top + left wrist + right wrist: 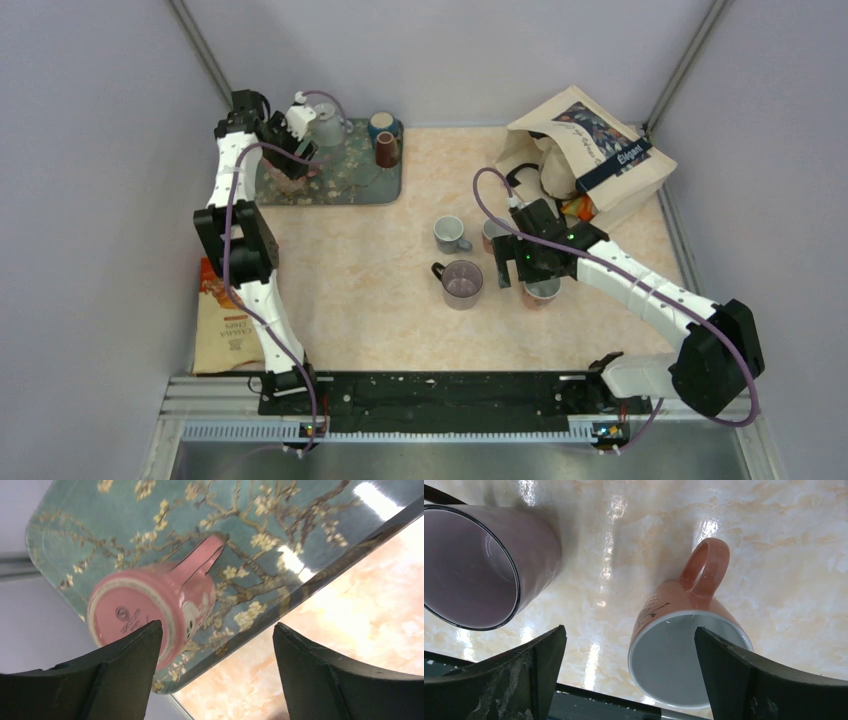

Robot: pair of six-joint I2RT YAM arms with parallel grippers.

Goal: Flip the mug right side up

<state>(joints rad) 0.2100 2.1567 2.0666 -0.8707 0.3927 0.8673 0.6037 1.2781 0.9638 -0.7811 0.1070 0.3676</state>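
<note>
A pink mug (150, 607) stands upside down on the floral teal tray (300, 540), base up and handle pointing away, near the tray's corner. My left gripper (216, 625) is open above it, with its left finger (125, 670) in front of the mug's base and nothing between the jaws. In the top view this gripper (300, 150) hovers over the tray (360, 185) and partly hides the pink mug. My right gripper (629, 628) is open and empty above an upright orange mug (689, 645), with a purple mug (471, 565) to its left.
The tray also carries a white mug (325, 125), a blue mug (383, 122) and a brown mug (387, 150). A grey mug (451, 234) and the purple mug (462, 283) stand mid-table. A tote bag (585, 155) lies at the back right and a snack packet (222, 320) at the left.
</note>
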